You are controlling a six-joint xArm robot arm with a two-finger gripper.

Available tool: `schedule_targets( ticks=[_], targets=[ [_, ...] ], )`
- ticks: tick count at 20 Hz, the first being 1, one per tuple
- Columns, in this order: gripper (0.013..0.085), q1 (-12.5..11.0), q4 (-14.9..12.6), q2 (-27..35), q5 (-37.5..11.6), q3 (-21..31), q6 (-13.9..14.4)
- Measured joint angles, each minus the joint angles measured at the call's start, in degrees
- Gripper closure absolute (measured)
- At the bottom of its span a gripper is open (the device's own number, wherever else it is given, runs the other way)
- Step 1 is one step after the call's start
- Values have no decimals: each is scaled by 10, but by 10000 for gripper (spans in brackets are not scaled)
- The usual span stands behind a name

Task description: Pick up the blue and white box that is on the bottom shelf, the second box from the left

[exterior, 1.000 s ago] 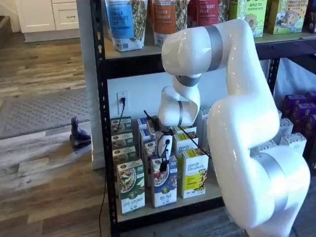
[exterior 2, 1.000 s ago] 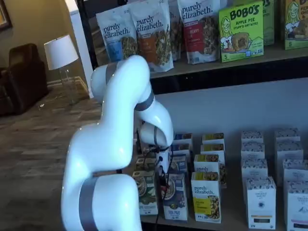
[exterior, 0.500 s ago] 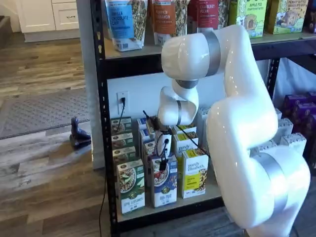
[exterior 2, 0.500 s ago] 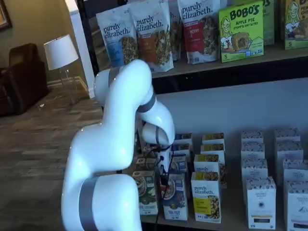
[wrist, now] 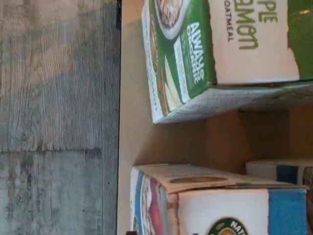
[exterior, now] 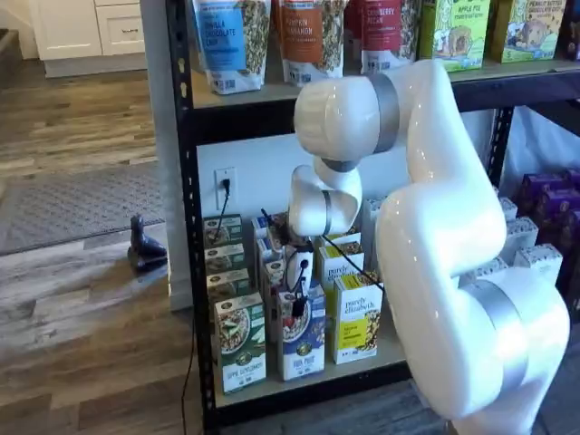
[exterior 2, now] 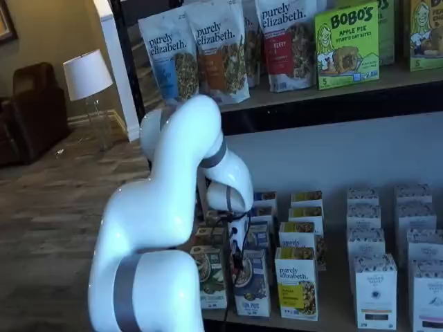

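Observation:
The blue and white box [exterior: 304, 337] stands at the front of the bottom shelf [exterior: 391, 350], between a green-and-white carton [exterior: 240, 344] and a yellow-and-white carton [exterior: 356, 317]. It also shows in a shelf view [exterior 2: 252, 283]. My gripper [exterior: 298, 303] hangs right over the top of the blue and white box, and it shows there in both shelf views [exterior 2: 239, 254]. Its black fingers look like one dark shape, with no gap and no grip to be seen. The wrist view shows the blue and white box [wrist: 220, 200] and the green-and-white carton [wrist: 220, 49] close up, on the tan deck [wrist: 132, 137].
More rows of the same cartons stand behind the front ones. White cartons [exterior 2: 375, 290] fill the shelf's right part. Pouches [exterior: 227, 41] stand on the upper deck. A black upright [exterior: 186, 181] and a wall socket with a cord [exterior: 224, 181] are at the left. The wood floor [wrist: 54, 98] lies before the shelf.
The arm's upper joints have shifted a little toward the shelves. The gripper has stayed over the blue and white box, at most slightly lower.

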Motion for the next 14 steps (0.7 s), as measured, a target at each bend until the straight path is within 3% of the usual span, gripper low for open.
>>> schedule_targets(
  ticks=[14],
  targets=[
    [130,-2,-103,48,34,-54,88]
  ],
)
